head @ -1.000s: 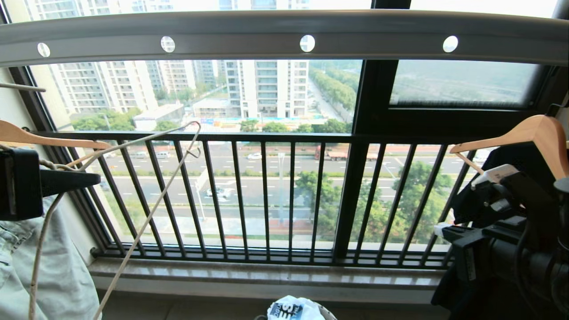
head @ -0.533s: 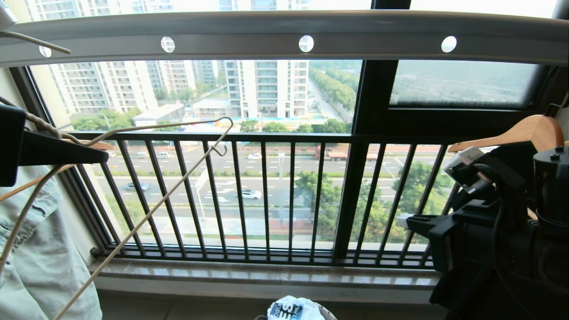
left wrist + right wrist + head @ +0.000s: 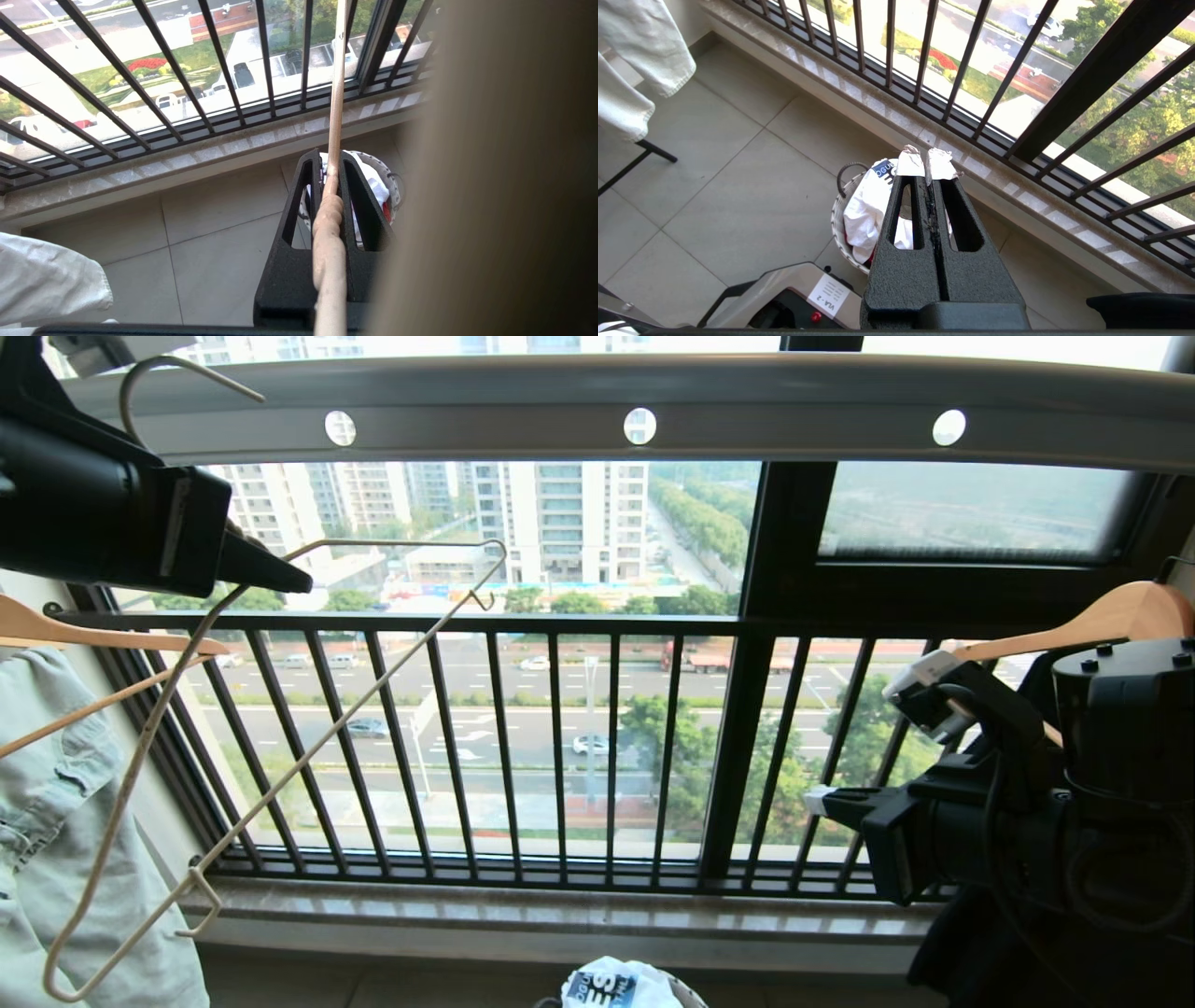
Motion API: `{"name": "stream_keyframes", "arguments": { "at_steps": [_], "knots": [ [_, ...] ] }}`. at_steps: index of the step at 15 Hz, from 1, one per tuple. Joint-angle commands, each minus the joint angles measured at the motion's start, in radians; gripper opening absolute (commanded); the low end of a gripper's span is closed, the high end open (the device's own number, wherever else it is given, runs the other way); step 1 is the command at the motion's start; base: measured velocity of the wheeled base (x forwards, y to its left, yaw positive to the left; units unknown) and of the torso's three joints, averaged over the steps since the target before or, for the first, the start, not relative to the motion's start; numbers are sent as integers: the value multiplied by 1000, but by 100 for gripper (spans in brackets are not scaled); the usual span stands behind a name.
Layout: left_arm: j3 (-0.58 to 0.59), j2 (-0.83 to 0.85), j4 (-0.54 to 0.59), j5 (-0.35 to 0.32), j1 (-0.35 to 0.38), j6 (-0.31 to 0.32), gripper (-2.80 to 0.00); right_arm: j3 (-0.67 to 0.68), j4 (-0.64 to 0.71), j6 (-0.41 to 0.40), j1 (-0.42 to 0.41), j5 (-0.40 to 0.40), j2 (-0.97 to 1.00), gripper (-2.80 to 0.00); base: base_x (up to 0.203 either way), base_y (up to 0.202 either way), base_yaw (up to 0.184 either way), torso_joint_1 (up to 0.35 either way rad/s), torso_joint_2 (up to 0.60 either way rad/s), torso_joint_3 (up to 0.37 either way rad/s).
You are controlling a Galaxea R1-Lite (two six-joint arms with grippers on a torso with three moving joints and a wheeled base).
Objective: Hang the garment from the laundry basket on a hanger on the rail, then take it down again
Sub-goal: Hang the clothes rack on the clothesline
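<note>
Cream-white wire, the hanger (image 3: 280, 747) is clamped at its twisted neck by the left gripper (image 3: 280, 577), whose jaws are closed tight on it, high at the left and just under the rail (image 3: 653, 401). Its hook (image 3: 177, 378) curls up in front of the rail's left end; whether it touches the bar cannot be told. The left arm's black body hides the rail's first hole and part of the hanger's neck. In the left wrist view a broad blurred band covers the whole side of the frame beside the fingers (image 3: 364, 205).

The right gripper (image 3: 826, 800) sits low at the right, jaws pressed together with nothing between them; its pale taped tips show in the right wrist view. Behind that arm a wooden hanger (image 3: 1111, 611) carrying a black garment (image 3: 962, 943) is mostly covered.

At the bottom edge, the T-shirt (image 3: 621, 985) with its dark blue logo lies bunched in the laundry basket (image 3: 838, 224); from the head camera both are cut off, and the basket's rim barely shows. A pale denim garment (image 3: 65, 859) on another wooden hanger (image 3: 103, 637) is cropped at the left.

Grey floor tiles (image 3: 738, 186) run to a speckled stone sill (image 3: 560, 919) beneath a dark barred railing (image 3: 560, 747) and window.
</note>
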Motion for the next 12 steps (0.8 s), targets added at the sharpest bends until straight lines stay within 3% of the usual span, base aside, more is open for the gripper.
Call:
{"name": "stream_keyframes", "arguments": {
  "at_steps": [1,6,12],
  "knots": [
    [-33,89,-3,43,0,3,-280,-2,-2,0,1,-1,6,-280,0,0,0,0,0,0],
    [-108,173,-33,98,0,5,-280,-2,-2,2,1,5,8,-280,0,0,0,0,0,0],
    [-112,190,-36,101,-4,28,-280,-2,-2,2,1,6,13,-280,0,0,0,0,0,0]
  ]
}}
